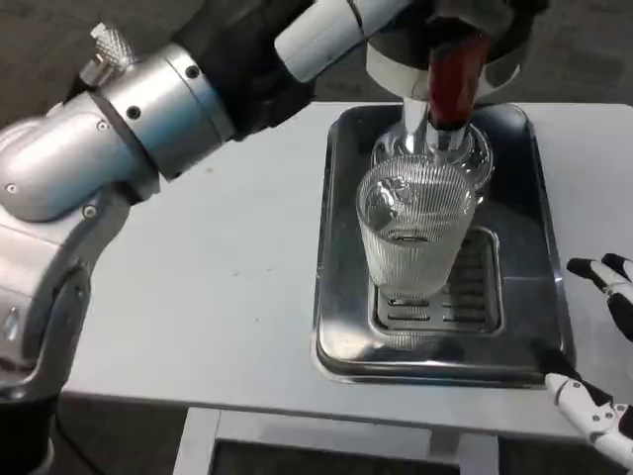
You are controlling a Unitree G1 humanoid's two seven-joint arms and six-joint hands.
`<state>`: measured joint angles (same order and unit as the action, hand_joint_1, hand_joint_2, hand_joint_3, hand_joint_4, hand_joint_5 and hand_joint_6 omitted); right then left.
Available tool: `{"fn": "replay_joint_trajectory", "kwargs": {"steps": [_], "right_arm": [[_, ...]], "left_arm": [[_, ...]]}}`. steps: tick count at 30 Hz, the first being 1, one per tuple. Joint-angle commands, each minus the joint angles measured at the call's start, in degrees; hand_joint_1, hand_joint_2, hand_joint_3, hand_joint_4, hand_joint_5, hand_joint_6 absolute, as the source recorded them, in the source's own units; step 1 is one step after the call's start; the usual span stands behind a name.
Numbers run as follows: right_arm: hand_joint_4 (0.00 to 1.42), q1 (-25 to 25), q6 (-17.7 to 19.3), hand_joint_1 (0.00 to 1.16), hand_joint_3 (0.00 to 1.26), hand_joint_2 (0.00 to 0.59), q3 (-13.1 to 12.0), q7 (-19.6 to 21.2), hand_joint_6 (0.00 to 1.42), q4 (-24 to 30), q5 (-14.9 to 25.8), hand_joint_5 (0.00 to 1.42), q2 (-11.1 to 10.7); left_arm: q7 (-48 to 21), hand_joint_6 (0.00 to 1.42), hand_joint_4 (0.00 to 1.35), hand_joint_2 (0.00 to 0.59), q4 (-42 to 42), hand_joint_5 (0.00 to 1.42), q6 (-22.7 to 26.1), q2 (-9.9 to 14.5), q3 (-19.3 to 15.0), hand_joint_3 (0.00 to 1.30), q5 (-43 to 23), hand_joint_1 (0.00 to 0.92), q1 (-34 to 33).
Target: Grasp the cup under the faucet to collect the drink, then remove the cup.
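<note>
A ribbed clear glass cup (413,230) stands on the slotted grate (465,292) of a shiny steel drip tray (341,297), which sits on the white tabletop (218,287) right of centre. The cup is upright, just below and slightly near of the faucet (453,84), a red-and-metal spout that comes down from a round white-and-dark fitting at the far edge of the scene. A little clear liquid seems to lie low in the cup, though the ribbed glass makes the level hard to read. No fingers touch the cup; it stands free on the grate. The left arm (119,139), silver with a dark sleeve and white shell further along, reaches from the near left up and across to the far side, toward the top of the faucet fitting; where its hand ends is hidden at the top edge, so whether its fingers are apart or closed on anything cannot be told. The right hand (601,346) shows at the right edge, near the tray's near-right corner, with 2 groups of white-and-black fingers (584,396) spread apart and holding nothing; 1 fingertip lies close to the tray's rim, and I cannot tell whether it touches. The right hand is well apart from the cup.
</note>
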<state>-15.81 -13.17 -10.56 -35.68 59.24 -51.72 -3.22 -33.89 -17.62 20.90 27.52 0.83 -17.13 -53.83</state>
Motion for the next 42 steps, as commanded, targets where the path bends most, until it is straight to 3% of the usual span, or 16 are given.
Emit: {"fn": "replay_joint_trajectory", "kwargs": {"steps": [1,16,32,42], "right_arm": [[0.0,-0.96,0.2,0.39,0.1,0.446,-0.66,0.71,0.1,0.76,1.52,0.0,-0.38],[0.0,-1.98,-0.13,0.38,0.1,0.452,-1.01,1.63,0.1,0.76,3.32,0.0,-1.12],[0.0,-2.0,0.02,0.37,0.1,0.452,-0.93,1.5,0.1,0.76,3.7,0.0,-1.11],[0.0,-2.13,0.03,0.37,0.1,0.452,-1.66,1.29,0.1,0.76,4.32,0.0,-1.13]], "left_arm": [[-2.07,0.3,0.17,0.152,-1.59,0.29,1.94,2.43,0.87,0.23,0.41,0.0,2.06],[-5.62,0.29,0.17,0.145,-4.17,0.29,1.64,6.65,3.87,0.21,2.58,0.0,6.18],[-6.18,0.26,0.15,0.14,-4.2,0.25,-10.18,9.25,6.05,0.19,12.96,0.0,7.57],[-5.27,0.2,0.08,0.136,-4.39,0.17,-15.13,8.98,5.92,0.15,17.74,0.0,8.29]]}}
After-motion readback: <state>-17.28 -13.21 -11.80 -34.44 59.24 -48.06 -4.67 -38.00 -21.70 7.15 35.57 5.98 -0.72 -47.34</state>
